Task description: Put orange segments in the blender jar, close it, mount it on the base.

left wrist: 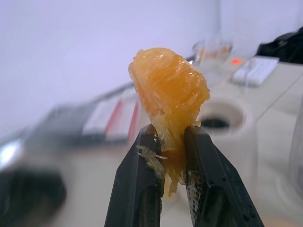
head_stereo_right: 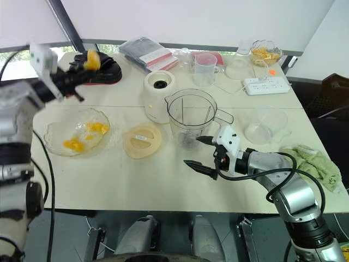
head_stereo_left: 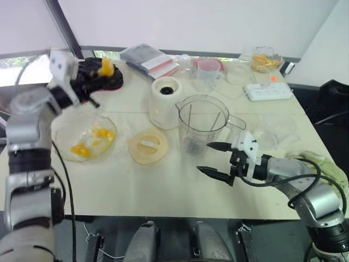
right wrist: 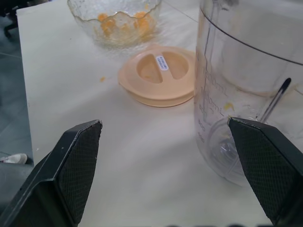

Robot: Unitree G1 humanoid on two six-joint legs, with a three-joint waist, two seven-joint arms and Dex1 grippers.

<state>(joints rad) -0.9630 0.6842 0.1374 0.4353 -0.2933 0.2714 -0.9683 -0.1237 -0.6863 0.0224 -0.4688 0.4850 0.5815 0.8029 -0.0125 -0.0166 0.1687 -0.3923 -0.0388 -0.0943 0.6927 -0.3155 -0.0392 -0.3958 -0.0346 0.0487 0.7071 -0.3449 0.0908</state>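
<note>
Since the orange segment [left wrist: 168, 90] is looking soft, wet and stringy, with pulp bulging out above the fingers [left wrist: 142, 189], it is probably going to handle as a light, slippery, easily crushed piece. It is best taken across its thick middle with a gentle pinch rather than by a thin end. The left gripper [head_stereo_left: 101, 73] is pinching it by its lower end, with the fingers drawn close and only the fruit between them. It is holding the segment up in the upper left of the head view, above the far side of the glass bowl [head_stereo_right: 50, 132], where a few more segments are lying. The blender jar [head_stereo_left: 202, 123] is standing upright and uncovered in the middle of the table [head_stereo_left: 163, 185], well apart from the held segment. Its lid [head_stereo_left: 147, 146] is lying flat just left of it, and the white base [head_stereo_left: 165, 101] is sitting just behind it. The right gripper [head_stereo_left: 204, 158] is hovering over the table at the lower right of the jar, fingers spread wide and holding nothing. One tip is sitting near the jar's side, though whether it is touching the wall is hard to tell.
</note>
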